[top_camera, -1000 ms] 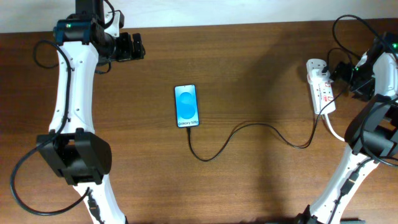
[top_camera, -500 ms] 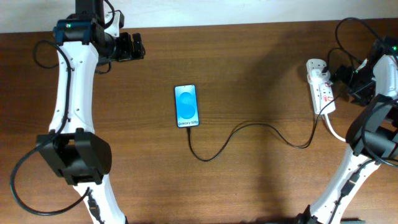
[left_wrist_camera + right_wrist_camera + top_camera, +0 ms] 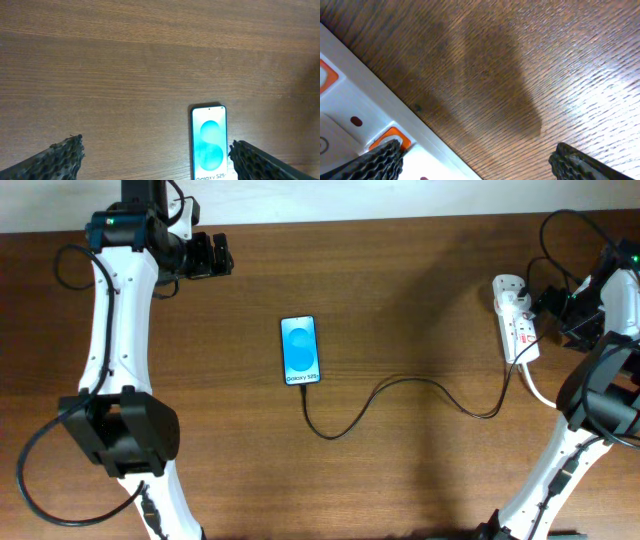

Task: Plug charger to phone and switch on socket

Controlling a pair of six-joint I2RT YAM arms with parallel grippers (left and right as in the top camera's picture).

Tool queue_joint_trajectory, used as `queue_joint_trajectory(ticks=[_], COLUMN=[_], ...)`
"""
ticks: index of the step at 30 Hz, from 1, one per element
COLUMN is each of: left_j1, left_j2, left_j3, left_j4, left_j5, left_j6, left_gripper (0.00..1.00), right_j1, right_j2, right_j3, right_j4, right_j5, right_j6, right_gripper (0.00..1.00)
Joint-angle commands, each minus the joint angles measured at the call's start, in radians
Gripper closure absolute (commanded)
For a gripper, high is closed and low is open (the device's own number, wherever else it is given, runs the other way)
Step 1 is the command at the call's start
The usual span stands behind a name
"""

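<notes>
At the right edge of the brown wooden desk, the right arm's black ridged fingers hang just beside the white elongated power strip with red switches.
Those fingers are spread wide with nothing between them. The left arm's fingers, at the back left, gape equally empty, well apart from the slim black-framed smartphone with bright blue screen lying mid-desk. The thin black charger cable runs from the strip to the phone's bottom edge; whether its tip is fully seated I cannot tell. The switch looks like the job in hand: narrow the fingers, set one tip over the orange-red rocker serving the cable's outlet, and press straight down, lightly enough that the strip does not slide.
</notes>
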Motion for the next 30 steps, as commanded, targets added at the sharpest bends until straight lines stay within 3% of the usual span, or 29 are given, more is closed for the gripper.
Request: queue_joint_trajectory(ticks=[1, 30], left_j1=[0.000, 0.000], left_j2=[0.005, 0.005], left_j3=[-0.001, -0.001], left_j4=[0.001, 0.001], left_j5=[-0.006, -0.006], left_j6=[-0.005, -0.005], left_gripper=[0.01, 0.01], right_j1=[0.031, 0.036], right_j2=[0.024, 0.024], right_j3=[-0.034, -0.080], right_j4=[0.031, -0.016], right_j5=[-0.021, -0.022], right_j6=[-0.002, -0.002], right_gripper=[0.02, 0.02])
